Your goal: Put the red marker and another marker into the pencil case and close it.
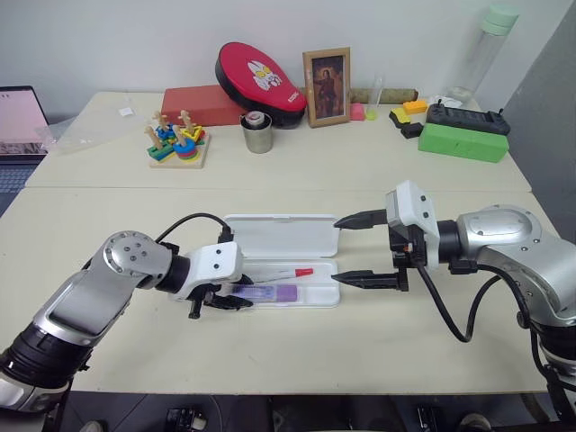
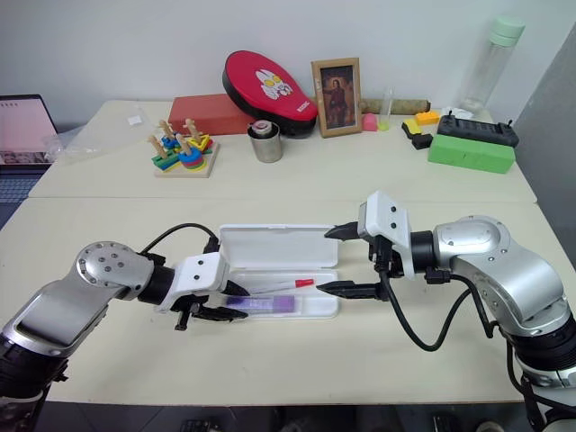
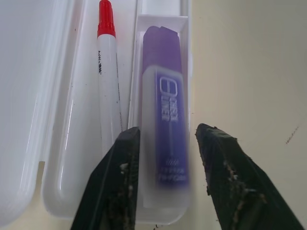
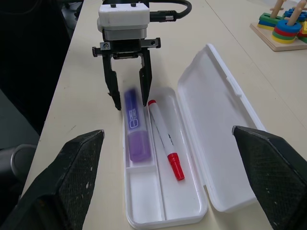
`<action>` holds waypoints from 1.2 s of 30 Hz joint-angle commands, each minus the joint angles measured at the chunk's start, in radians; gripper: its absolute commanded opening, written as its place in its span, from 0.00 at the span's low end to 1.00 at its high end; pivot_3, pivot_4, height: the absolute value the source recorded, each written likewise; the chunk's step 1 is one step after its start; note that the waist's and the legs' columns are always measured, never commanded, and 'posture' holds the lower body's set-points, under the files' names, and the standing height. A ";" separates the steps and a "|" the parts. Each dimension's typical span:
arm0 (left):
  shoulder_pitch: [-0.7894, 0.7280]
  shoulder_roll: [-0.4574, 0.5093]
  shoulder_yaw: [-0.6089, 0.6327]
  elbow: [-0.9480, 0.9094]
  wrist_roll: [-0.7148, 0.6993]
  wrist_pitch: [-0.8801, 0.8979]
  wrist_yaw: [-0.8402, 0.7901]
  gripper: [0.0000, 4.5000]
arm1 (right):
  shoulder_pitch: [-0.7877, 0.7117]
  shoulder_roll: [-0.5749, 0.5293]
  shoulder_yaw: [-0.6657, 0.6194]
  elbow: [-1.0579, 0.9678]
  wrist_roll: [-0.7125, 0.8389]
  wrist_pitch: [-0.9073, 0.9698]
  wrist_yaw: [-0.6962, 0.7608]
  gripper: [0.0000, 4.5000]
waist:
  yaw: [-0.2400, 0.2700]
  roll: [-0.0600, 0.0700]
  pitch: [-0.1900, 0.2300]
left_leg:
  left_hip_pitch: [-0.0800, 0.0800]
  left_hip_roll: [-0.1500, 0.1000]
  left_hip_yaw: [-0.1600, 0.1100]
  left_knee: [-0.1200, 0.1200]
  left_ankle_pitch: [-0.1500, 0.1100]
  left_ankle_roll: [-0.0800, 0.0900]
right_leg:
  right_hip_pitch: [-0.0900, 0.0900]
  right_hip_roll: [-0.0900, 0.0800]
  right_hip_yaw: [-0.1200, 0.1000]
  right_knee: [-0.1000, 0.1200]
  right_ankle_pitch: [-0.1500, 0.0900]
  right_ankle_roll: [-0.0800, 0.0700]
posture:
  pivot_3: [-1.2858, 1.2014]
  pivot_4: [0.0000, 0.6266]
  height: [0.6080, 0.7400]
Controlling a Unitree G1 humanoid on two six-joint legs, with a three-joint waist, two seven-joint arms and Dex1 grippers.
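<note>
The white pencil case (image 1: pixel 281 236) lies open on the table, its lid folded back. In its tray lie the red marker (image 1: pixel 288 273), a white barrel with a red cap, and beside it the short purple marker (image 1: pixel 273 292). My left gripper (image 3: pixel 168 132) stands over the case's left end. Its fingers (image 4: pixel 144 81) are open and straddle the purple marker's (image 3: pixel 165 105) end, with a narrow gap on each side. My right gripper (image 1: pixel 335 251) hovers wide open at the case's right end, with nothing between its fingers.
At the back of the table stand a wooden stacking toy (image 1: pixel 177 144), a metal cup (image 1: pixel 257 132), a red box (image 1: pixel 202 103), a red pad (image 1: pixel 261 79), a picture frame (image 1: pixel 327 86) and a green box (image 1: pixel 463 141). A laptop (image 1: pixel 20 121) sits far left.
</note>
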 commanded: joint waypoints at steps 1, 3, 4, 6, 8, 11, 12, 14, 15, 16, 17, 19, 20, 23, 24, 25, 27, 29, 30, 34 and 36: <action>-0.024 -0.012 0.002 0.002 0.015 -0.008 0.004 0.65 | -0.005 0.003 -0.014 -0.026 0.008 -0.012 -0.005 1.00 | 0.000 0.000 0.000 | 0.000 0.000 0.000 0.000 0.000 0.000 | 0.000 0.000 0.000 0.000 0.000 0.000 | 0.52 0.24 1.00; -0.029 -0.018 0.002 0.006 0.018 -0.008 0.004 0.73 | -0.006 0.003 -0.014 -0.024 0.008 -0.012 -0.004 1.00 | 0.000 0.000 0.000 | 0.000 0.000 0.000 0.000 0.000 0.000 | 0.000 0.000 0.000 0.000 0.000 0.000 | 0.52 0.24 1.00; -0.029 -0.021 0.005 0.007 0.017 -0.007 0.005 0.76 | -0.004 0.003 -0.014 -0.022 0.008 -0.012 -0.003 1.00 | 0.000 0.000 0.000 | 0.000 0.000 0.000 0.000 0.000 0.000 | 0.000 0.000 0.000 0.000 0.000 0.000 | 0.52 0.24 1.00; -0.030 -0.026 0.013 0.007 0.013 -0.001 0.005 0.84 | 0.000 0.002 -0.018 -0.015 0.008 -0.012 -0.003 1.00 | 0.000 0.000 0.000 | 0.000 0.000 0.000 0.000 0.000 0.000 | 0.000 0.000 0.000 0.000 0.000 0.000 | 0.52 0.24 1.00; -0.032 -0.038 0.033 0.001 -0.011 0.016 0.014 0.91 | 0.010 -0.001 -0.035 0.008 0.008 -0.015 -0.004 1.00 | 0.000 0.000 0.000 | 0.000 0.000 0.000 0.000 0.000 0.000 | 0.000 0.000 0.000 0.000 0.000 0.000 | 0.52 0.24 1.00; -0.037 -0.072 0.072 -0.013 -0.057 0.048 0.039 0.99 | 0.023 -0.007 -0.055 0.043 -0.002 -0.025 -0.009 1.00 | 0.000 0.000 0.000 | 0.000 0.000 0.000 0.001 0.000 0.000 | 0.001 0.000 0.000 0.000 0.000 0.000 | 0.52 0.24 1.00; -0.041 -0.089 0.092 -0.024 -0.085 0.068 0.051 0.99 | 0.025 -0.009 -0.059 0.062 -0.020 -0.038 -0.017 1.00 | 0.000 0.000 0.000 | 0.000 0.000 0.000 0.001 0.000 0.000 | 0.001 0.000 0.000 0.000 0.000 0.000 | 0.52 0.24 1.00; -0.063 -0.153 0.156 -0.054 -0.161 0.133 0.117 0.99 | -0.002 0.006 -0.066 0.157 -0.085 -0.043 -0.091 1.00 | 0.000 0.000 0.000 | 0.000 0.000 0.000 0.001 0.000 0.000 | 0.001 0.000 0.000 0.000 0.000 0.000 | 0.52 0.24 1.00; -0.090 -0.206 0.208 -0.072 -0.225 0.190 0.178 0.99 | -0.029 0.027 -0.056 0.234 -0.136 -0.047 -0.152 1.00 | 0.000 -0.001 -0.001 | 0.000 0.000 0.000 0.001 0.000 0.000 | 0.001 0.000 0.000 0.000 0.000 0.000 | 0.52 0.24 1.00; -0.114 -0.250 0.254 -0.087 -0.274 0.234 0.229 0.99 | -0.051 0.050 -0.046 0.296 -0.174 -0.049 -0.198 1.00 | 0.000 -0.001 -0.001 | 0.000 0.000 0.000 0.002 0.000 0.000 | 0.001 0.000 0.000 0.001 0.000 0.000 | 0.52 0.24 1.00; -0.133 -0.281 0.291 -0.097 -0.314 0.264 0.271 0.99 | -0.066 0.070 -0.035 0.342 -0.201 -0.049 -0.230 1.00 | -0.001 -0.001 -0.001 | 0.000 0.000 0.000 0.002 0.000 0.000 | 0.001 0.000 0.000 0.001 0.000 0.000 | 0.52 0.24 1.00; -0.156 -0.311 0.341 -0.112 -0.366 0.321 0.320 0.99 | -0.084 0.102 -0.017 0.400 -0.242 -0.056 -0.259 1.00 | -0.004 -0.002 -0.001 | 0.000 0.000 -0.001 0.004 0.000 0.000 | 0.001 0.000 0.000 0.003 0.000 0.000 | 0.52 0.24 1.00; -0.165 -0.320 0.367 -0.118 -0.392 0.342 0.341 0.99 | -0.093 0.123 0.001 0.434 -0.269 -0.066 -0.273 1.00 | -0.004 -0.002 -0.001 | 0.001 0.000 -0.001 0.003 0.000 0.000 | 0.001 0.000 0.000 0.003 0.000 0.000 | 0.52 0.24 1.00; -0.181 -0.330 0.418 -0.127 -0.432 0.365 0.397 0.99 | -0.122 0.181 0.056 0.527 -0.351 -0.096 -0.315 1.00 | -0.011 -0.001 -0.001 | 0.001 0.000 0.000 0.002 0.000 0.000 | 0.001 0.000 0.000 0.003 0.000 0.000 | 0.52 0.24 1.00; -0.179 -0.325 0.422 -0.130 -0.432 0.363 0.406 0.99 | -0.133 0.205 0.061 0.550 -0.359 -0.095 -0.324 1.00 | -0.012 -0.001 -0.001 | 0.001 0.000 0.000 0.002 0.001 -0.001 | 0.001 0.000 0.000 0.003 0.000 0.000 | 0.52 0.24 1.00; -0.174 -0.318 0.423 -0.131 -0.430 0.358 0.410 0.99 | -0.142 0.225 0.067 0.567 -0.366 -0.096 -0.327 1.00 | -0.014 -0.001 -0.001 | 0.001 0.000 0.000 0.002 0.002 -0.003 | 0.001 0.000 0.000 0.003 0.000 0.000 | 0.52 0.24 1.00; -0.167 -0.310 0.426 -0.131 -0.430 0.356 0.420 0.99 | -0.155 0.252 0.076 0.593 -0.379 -0.101 -0.326 1.00 | -0.018 -0.001 -0.001 | 0.001 0.000 0.000 0.002 0.002 -0.003 | 0.001 0.000 0.000 0.003 0.000 0.000 | 0.52 0.24 1.00; -0.167 -0.304 0.432 -0.126 -0.432 0.353 0.432 0.99 | -0.171 0.280 0.086 0.629 -0.396 -0.116 -0.323 1.00 | -0.022 -0.001 -0.001 | 0.001 0.000 -0.001 0.002 0.002 -0.003 | 0.001 0.000 0.000 0.003 0.000 0.000 | 0.52 0.24 1.00; -0.169 -0.304 0.437 -0.124 -0.440 0.357 0.438 0.99 | -0.178 0.291 0.089 0.643 -0.403 -0.123 -0.320 1.00 | -0.024 -0.001 -0.001 | 0.001 0.000 -0.001 0.002 0.002 -0.003 | 0.001 0.000 0.000 0.003 0.000 0.000 | 0.52 0.24 1.00; -0.171 -0.291 0.435 -0.121 -0.443 0.353 0.449 0.99 | -0.212 0.334 0.093 0.707 -0.421 -0.143 -0.312 1.00 | -0.025 -0.001 -0.001 | 0.001 0.000 -0.001 0.002 0.002 -0.003 | 0.001 0.000 0.000 0.004 0.000 0.000 | 0.52 0.24 1.00; -0.168 -0.287 0.435 -0.121 -0.447 0.351 0.454 0.99 | -0.218 0.350 0.100 0.729 -0.432 -0.148 -0.306 1.00 | -0.026 -0.001 -0.001 | 0.001 0.000 -0.001 0.002 0.002 -0.003 | 0.001 0.000 0.000 0.005 0.000 0.000 | 0.52 0.24 1.00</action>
